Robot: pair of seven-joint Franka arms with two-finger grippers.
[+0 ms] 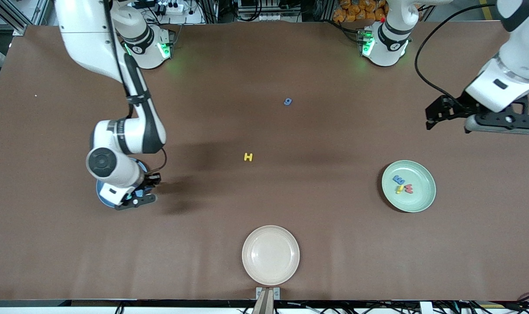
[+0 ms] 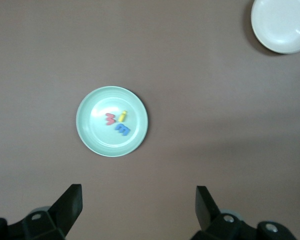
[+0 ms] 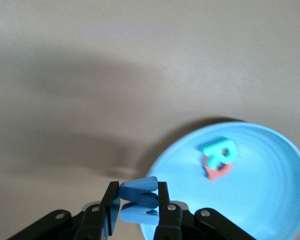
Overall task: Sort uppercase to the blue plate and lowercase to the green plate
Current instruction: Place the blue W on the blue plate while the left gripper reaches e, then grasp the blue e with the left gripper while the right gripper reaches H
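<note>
Front view. Right tool (image 1: 138,197) — low over the blue plate (image 1: 102,194), which its arm mostly hides, at the right arm's end of the tabletop (image 1: 264,261); presumably positioned there to drop off an uppercase letter. Left tool (image 1: 447,111) — hanging above bare tabletop at the left arm's end, moving. Green plate (image 1: 421,198): one, carrying three lowercase letters close together — one blue E-like letter (image 1: 398,179), one thin yellow letter (image 1: 400,189), one red w (image 1: 408,188). Loose on the tabletop: one yellow H (image 1: 248,157) and, farther from the camera, one blue g (image 1: 288,101); both unsorted. Cream plate (image 1: 271,255): one, nearest the camera.

Left wrist view. Left tool spread wide, holding nothing. Below it, the green plate with the same three letters; the cream plate at the edge.

Right wrist view. Right tool pinching one blue M (image 3: 138,199) between pressed-in fingers, just at the blue plate's rim. In the plate: one teal R (image 3: 219,151) lying on one red Q (image 3: 217,171). Uppercase placed, two; held, one.
</note>
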